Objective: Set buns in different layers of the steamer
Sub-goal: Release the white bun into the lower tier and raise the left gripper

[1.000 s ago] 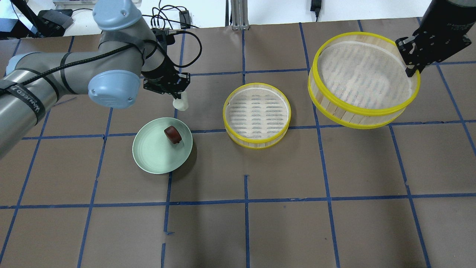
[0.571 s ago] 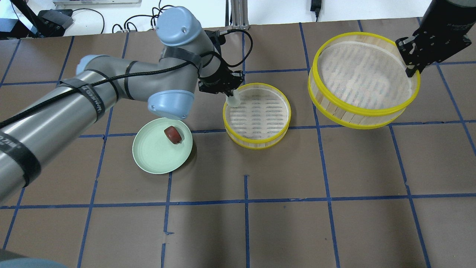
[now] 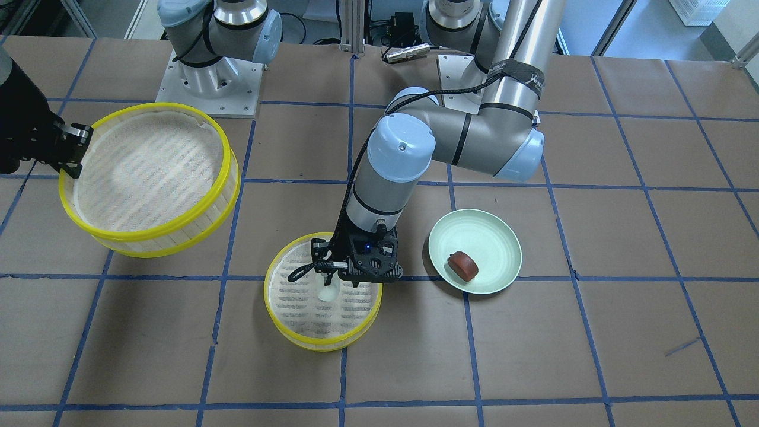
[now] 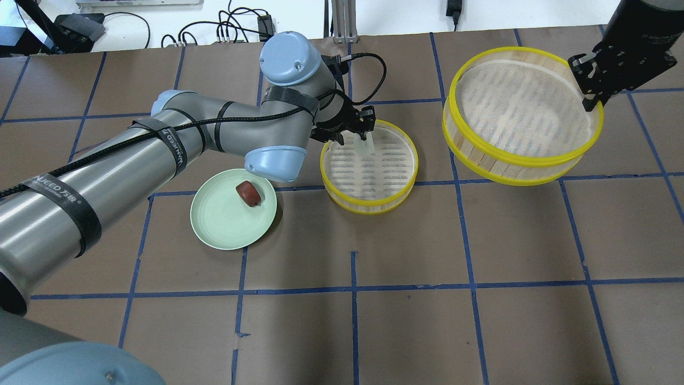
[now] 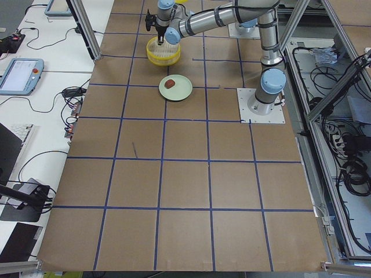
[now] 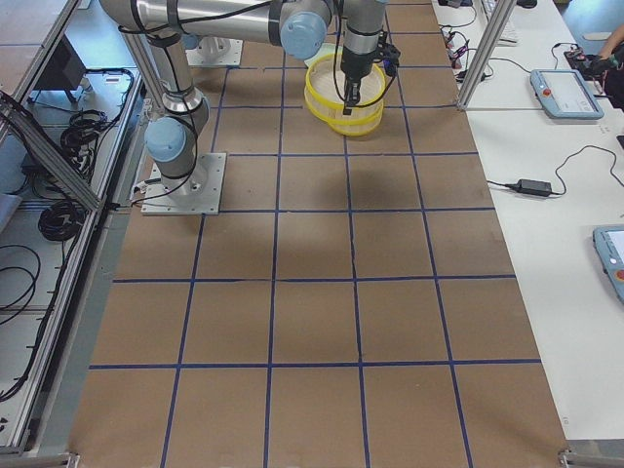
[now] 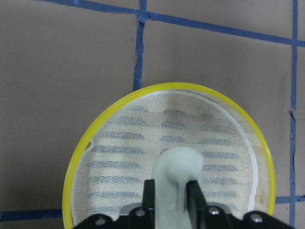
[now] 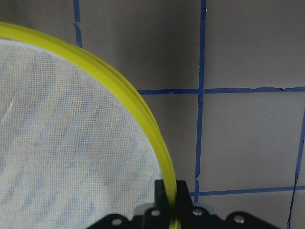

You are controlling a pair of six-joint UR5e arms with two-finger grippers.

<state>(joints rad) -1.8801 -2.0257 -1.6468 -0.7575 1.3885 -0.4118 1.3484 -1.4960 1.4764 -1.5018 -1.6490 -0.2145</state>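
My left gripper [image 4: 365, 140] is opening to let go of the white bun [image 4: 364, 146] over the far part of the small steamer layer [image 4: 374, 179] on the table. The left wrist view shows the bun [image 7: 177, 174] between the opening fingers above the mesh [image 7: 124, 157]. The reddish-brown bun [image 4: 249, 193] lies on the pale green plate [image 4: 222, 224]. My right gripper [image 4: 591, 102] is shut on the yellow rim of the second steamer layer [image 4: 521, 115] and holds it tilted above the table; the right wrist view shows the rim [image 8: 162, 157] between its fingers.
The plate [image 3: 495, 237] sits just to the robot's left of the small layer [image 3: 296, 311]. The lifted layer [image 3: 148, 172] hangs over the robot's right part of the table. Brown paper with blue tape lines covers the table. Cables lie beyond the far edge.
My left arm has swung to the right with the white bun, from beside the plate to over the small steamer layer. The right arm and its layer have not moved.
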